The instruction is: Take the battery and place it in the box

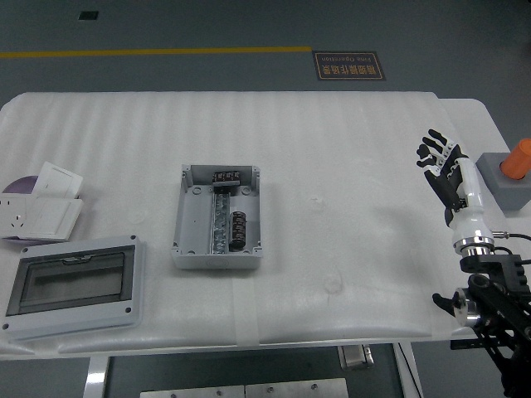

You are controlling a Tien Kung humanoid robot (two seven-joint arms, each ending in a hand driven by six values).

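Note:
An open grey box (217,219) stands on the white table (332,149), left of the middle. A small black ribbed part, the battery (239,230), lies inside it at the right, beside a metal rail; a black terminal block (227,177) sits at the box's far end. My right hand (440,162) is at the table's right edge, far from the box, with its fingers spread and holding nothing. My left arm is not in view.
A grey enclosure with a clear lid (73,284) lies at the front left. A white wall socket and papers (37,211) lie at the left edge. A grey block with an orange knob (512,172) stands off the right edge.

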